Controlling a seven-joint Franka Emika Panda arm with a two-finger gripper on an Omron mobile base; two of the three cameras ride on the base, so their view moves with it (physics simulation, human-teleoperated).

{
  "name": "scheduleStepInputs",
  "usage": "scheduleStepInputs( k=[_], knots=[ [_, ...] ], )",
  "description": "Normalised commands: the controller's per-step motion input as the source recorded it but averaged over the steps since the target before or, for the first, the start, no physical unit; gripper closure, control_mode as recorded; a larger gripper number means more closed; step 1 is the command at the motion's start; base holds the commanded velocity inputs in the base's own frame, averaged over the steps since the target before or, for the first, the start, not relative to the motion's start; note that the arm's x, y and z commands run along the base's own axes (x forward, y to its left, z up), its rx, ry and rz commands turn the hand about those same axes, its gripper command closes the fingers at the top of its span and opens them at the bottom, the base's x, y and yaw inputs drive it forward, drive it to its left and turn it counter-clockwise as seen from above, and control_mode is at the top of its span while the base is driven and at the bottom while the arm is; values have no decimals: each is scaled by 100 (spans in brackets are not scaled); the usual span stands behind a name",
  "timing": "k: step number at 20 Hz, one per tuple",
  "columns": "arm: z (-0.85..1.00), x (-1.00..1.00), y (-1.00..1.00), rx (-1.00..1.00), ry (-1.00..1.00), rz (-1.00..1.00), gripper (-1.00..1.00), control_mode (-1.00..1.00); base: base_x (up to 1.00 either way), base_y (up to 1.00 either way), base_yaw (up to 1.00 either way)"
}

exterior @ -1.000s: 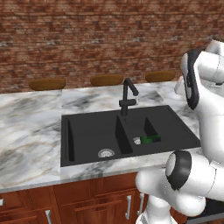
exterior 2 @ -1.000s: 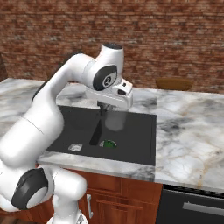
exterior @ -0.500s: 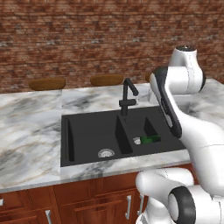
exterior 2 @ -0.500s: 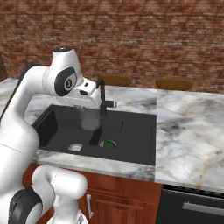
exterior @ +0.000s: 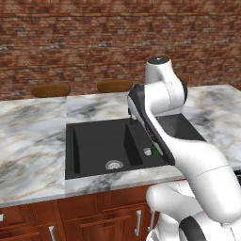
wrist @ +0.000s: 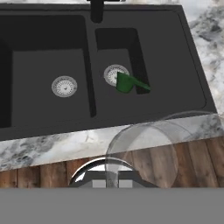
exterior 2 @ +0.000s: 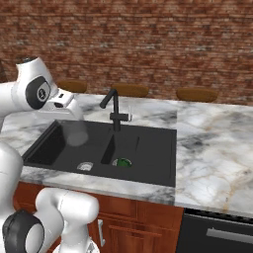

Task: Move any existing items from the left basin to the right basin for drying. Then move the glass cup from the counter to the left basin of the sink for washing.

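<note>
1. I see the glass cup [exterior 2: 75,132] hanging in the air over the right part of the sink, below the gripper [exterior 2: 66,106]. In the hand view the glass cup [wrist: 144,151] sits past the sink's front edge, over the counter lip.
2. There is open room all around the cup; it touches nothing below it.
3. Half a second ago the arm was farther right. It has swung left since then.
4. I think the fingers are closed on the cup, but I cannot see them well.
5. A green thing [wrist: 129,84] lies in the right basin [wrist: 122,57] by its drain. The left basin holds nothing but its drain.
</note>
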Motion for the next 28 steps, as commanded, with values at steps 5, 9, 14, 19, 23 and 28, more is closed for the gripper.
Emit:
scheduleStepInputs(
  k=[5,9,14,19,23,28],
  knots=[
    [-8,6,77,-4,5,0,100,-100,0,0,0],
    [-19,13,63,-1,7,0,100,-100,0,0,0],
    [-26,25,53,0,9,0,100,-100,0,0,0],
    [-31,29,44,0,8,0,100,-100,0,0,0],
    [-30,28,30,0,6,2,100,-100,0,0,0],
    [-29,20,18,0,4,3,100,-100,0,0,0]
  ],
)
